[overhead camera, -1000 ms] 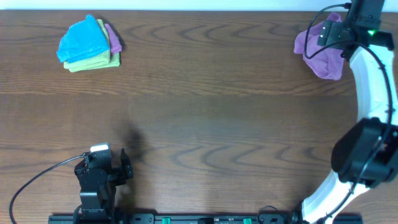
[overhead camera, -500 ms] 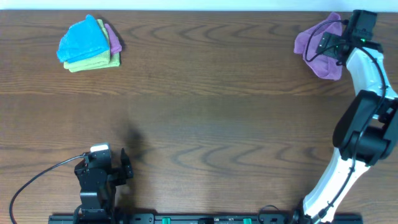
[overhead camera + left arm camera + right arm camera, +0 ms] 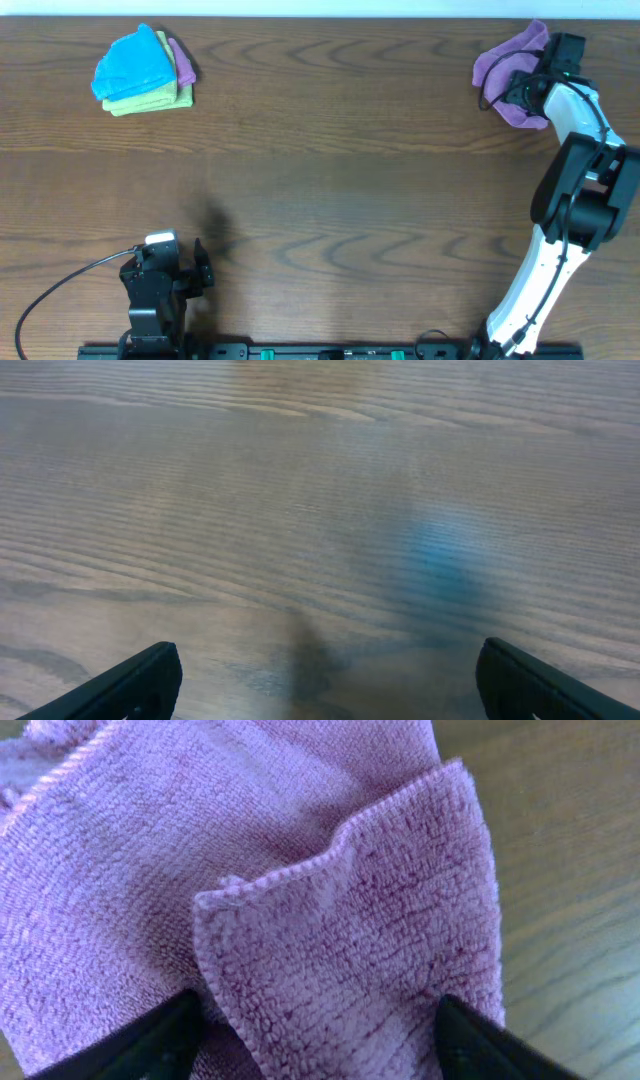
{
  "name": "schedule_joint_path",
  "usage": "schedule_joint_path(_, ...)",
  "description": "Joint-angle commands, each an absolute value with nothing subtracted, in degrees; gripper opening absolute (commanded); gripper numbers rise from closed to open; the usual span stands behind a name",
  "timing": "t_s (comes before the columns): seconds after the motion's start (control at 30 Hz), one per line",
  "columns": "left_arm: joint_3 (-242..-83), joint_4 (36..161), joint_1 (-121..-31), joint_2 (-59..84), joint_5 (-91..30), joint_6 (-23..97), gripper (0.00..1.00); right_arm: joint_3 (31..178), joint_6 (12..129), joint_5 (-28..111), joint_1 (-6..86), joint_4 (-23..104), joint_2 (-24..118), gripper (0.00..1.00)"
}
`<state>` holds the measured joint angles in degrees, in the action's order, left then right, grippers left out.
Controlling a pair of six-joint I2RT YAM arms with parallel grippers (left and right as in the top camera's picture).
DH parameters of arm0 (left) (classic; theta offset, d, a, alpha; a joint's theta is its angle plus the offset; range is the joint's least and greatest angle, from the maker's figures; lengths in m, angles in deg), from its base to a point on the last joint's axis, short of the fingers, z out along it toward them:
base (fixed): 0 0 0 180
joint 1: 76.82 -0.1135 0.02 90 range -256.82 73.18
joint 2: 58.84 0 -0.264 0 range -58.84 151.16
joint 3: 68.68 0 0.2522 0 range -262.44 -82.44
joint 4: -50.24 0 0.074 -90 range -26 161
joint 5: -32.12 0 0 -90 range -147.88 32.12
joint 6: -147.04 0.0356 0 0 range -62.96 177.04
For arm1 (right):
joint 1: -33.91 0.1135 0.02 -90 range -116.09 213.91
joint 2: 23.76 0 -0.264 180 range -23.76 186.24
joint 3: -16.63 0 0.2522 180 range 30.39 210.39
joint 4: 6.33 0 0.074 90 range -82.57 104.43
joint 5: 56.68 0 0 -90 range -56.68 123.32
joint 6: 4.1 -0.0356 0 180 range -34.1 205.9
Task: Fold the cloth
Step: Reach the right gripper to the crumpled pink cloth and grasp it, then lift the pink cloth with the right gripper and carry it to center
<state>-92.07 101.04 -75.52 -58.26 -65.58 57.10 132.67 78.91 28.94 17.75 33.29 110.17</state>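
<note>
The lilac cloth (image 3: 500, 68) lies crumpled at the far right corner of the table. My right gripper (image 3: 522, 88) is down on it, with the arm reaching in from the right. In the right wrist view the cloth (image 3: 300, 900) fills the frame, a folded flap with a stitched hem lying between the two open fingers (image 3: 320, 1035). My left gripper (image 3: 200, 270) is open and empty near the front left edge; the left wrist view shows its fingers (image 3: 325, 680) wide apart over bare wood.
A stack of folded cloths stands at the far left: bright blue (image 3: 135, 62) on top, yellow-green (image 3: 150, 98) under it, a small purple piece (image 3: 183, 62) beside. The brown wooden table (image 3: 330, 180) spans the view.
My right gripper has come almost straight down onto the lilac cloth. The left arm has not moved.
</note>
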Motion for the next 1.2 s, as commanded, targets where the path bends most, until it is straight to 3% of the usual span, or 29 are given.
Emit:
schedule_joint_path(0.0,-91.48,101.06,-75.28,-58.61,-65.74,57.73,0.95,133.74,78.65,28.85,17.79,32.92,110.04,0.54)
schedule_joint_path(0.07,-91.48,101.06,-75.28,-58.61,-65.74,57.73,0.95,133.74,78.67,28.85,17.81,33.05,109.62,0.45)
schedule_joint_path(0.1,-91.48,101.06,-75.28,-58.61,-65.74,57.73,0.95,133.76,78.67,28.83,17.83,33.19,109.34,0.38)
schedule_joint_path(0.13,-91.48,101.06,-75.28,-58.61,-65.74,57.73,0.95,133.76,78.67,28.83,17.86,33.38,108.97,0.24)
schedule_joint_path(0.27,-91.48,101.06,-75.28,-58.61,-65.74,57.73,0.95,133.76,78.70,28.83,17.86,34.21,107.37,0.02)
schedule_joint_path(0.5,-91.48,101.06,-75.28,-58.61,-65.74,57.73,0.95,133.76,79.59,28.83,18.27,38.89,100.14,0.01)
schedule_joint_path(0.7,-91.48,101.06,-75.28,-58.61,-65.74,57.73,0.95,133.76,80.82,28.83,22.45,48.49,85.93,0.01)
schedule_joint_path(0.97,-91.48,101.06,-75.28,-58.61,-65.74,57.73,0.95,133.76,80.82,28.83,33.92,61.25,68.82,0.01)
schedule_joint_path(1.17,-91.48,101.06,-75.28,-58.61,-65.74,57.73,0.95,133.76,80.55,29.55,46.77,68.64,67.29,0.01)
